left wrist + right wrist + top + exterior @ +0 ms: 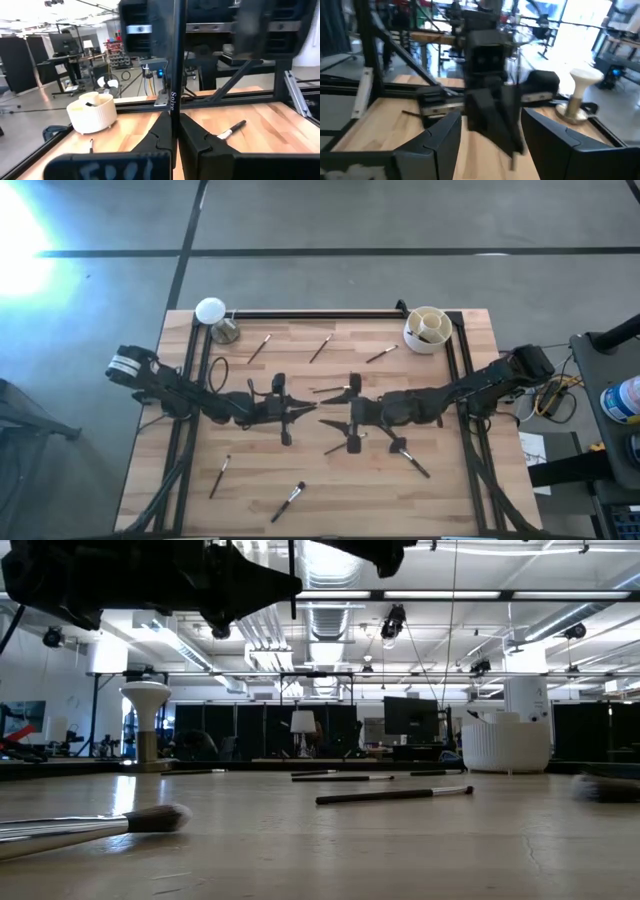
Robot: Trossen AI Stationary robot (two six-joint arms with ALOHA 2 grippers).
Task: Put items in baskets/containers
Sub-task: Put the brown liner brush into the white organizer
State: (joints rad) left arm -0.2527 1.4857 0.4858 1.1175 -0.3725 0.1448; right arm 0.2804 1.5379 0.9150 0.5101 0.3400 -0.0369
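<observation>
Wood table (300, 470) bears scattered brushes (288, 501); concrete floor around.

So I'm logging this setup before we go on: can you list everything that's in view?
Loose brushes: about seven, pale or dark handles, scattered over the table.
Held brush: one, thin and dark, upright in the left gripper.
Cup: one, cream-white, far right corner; something dark is inside.
White disc on a stand: one, far left corner.
Table: one, pale wood with a black frame.
Room behind: desks, monitors and ceiling lights; no person seen.
Left gripper: mid-table, shut on the held brush.
Right gripper: mid-table facing the left one, fingers part open, empty.
</observation>
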